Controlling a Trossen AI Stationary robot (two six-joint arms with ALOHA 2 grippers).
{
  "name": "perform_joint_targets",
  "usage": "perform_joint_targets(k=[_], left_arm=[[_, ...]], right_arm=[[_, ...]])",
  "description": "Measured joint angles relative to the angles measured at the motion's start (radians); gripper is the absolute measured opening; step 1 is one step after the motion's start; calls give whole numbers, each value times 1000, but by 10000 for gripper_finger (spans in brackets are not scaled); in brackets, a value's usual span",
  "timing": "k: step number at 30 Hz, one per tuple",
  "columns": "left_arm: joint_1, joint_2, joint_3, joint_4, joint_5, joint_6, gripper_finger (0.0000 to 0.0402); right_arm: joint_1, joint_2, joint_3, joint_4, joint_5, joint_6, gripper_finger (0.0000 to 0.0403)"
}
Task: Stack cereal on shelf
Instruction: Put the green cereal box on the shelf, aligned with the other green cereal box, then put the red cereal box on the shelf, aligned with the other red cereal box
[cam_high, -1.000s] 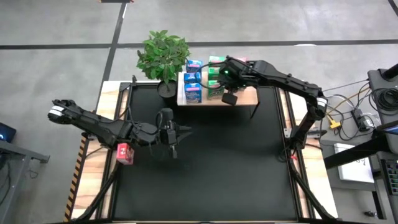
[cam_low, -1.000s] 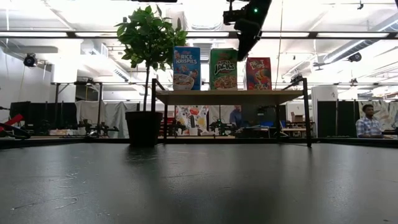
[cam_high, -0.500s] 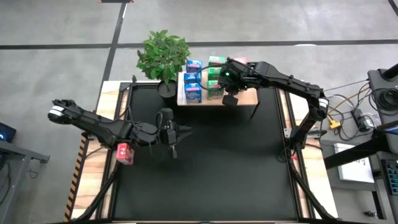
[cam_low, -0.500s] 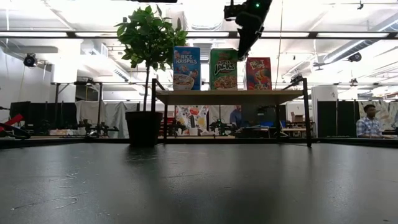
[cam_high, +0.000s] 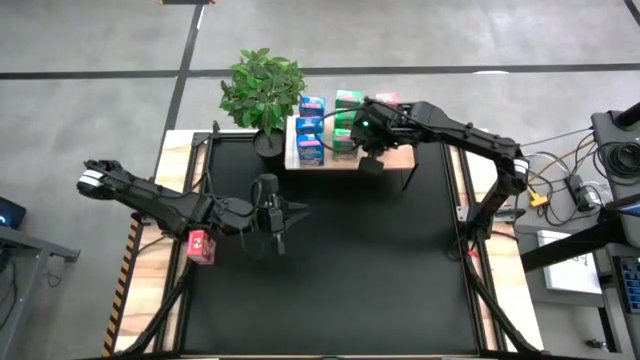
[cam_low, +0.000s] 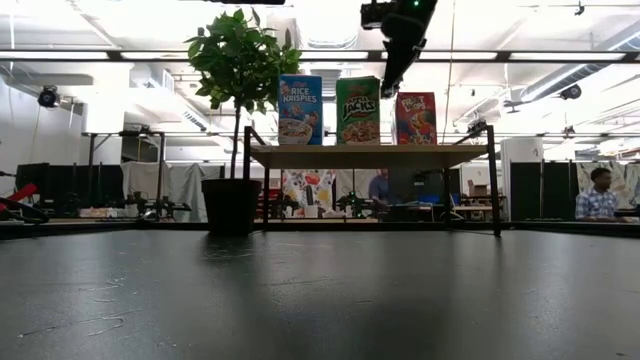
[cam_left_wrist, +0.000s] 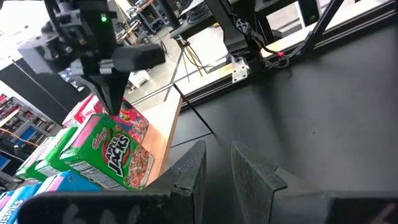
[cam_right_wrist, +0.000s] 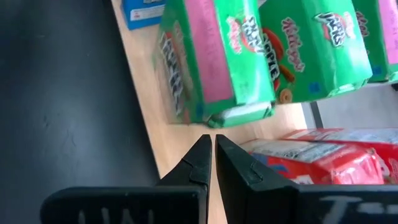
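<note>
Blue, green and red boxes were seen stood in rows on the shelf (cam_high: 400, 157), most of the stacking judged done; one red box (cam_high: 201, 245) was left on the bench (cam_high: 340, 260) edge beside the left arm. The right tool (cam_high: 369, 165), pressed together and empty, was held over the shelf's front edge, shifted slightly farther from the green boxes (cam_right_wrist: 249, 56) than a second before. The left tool (cam_high: 281, 222), narrowly parted and empty, was unmoved mid-bench.

Grey concrete floor (cam_high: 100, 40); bright ceiling lights (cam_low: 120, 30), possibly skylights.
</note>
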Motion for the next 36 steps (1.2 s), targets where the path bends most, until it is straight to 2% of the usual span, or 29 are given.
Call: perform_joint_targets(k=[6, 17, 20, 23, 25, 29, 31, 34, 36], left_arm=[[0, 0, 0, -9, 0, -3, 59], [0, 0, 0, -11, -2, -13, 59], [-18, 0, 10, -56, -88, -103, 59], [-53, 2, 104, -323, -222, -337, 59], [-70, 12, 205, -566, -226, -580, 59], [-72, 70, 410, -1042, -83, -1126, 59], [-70, 107, 474, -1252, -3, -1341, 59], [-81, 150, 494, -1481, 96, -1610, 59], [-83, 160, 476, -1560, 174, -1752, 59]], right_arm=[[6, -3, 76, -4, 3, 7, 12], [0, 17, 38, 400, -19, -125, 12], [21, -12, 33, 489, -17, -169, 12], [51, -58, 33, 501, -32, -192, 12], [70, -94, 14, 505, -60, -191, 12], [125, -171, -66, 499, -96, -186, 12], [156, -211, -117, 505, -99, -187, 12], [196, -274, -216, 554, -100, -188, 12], [218, -314, -289, 609, -97, -195, 12]])
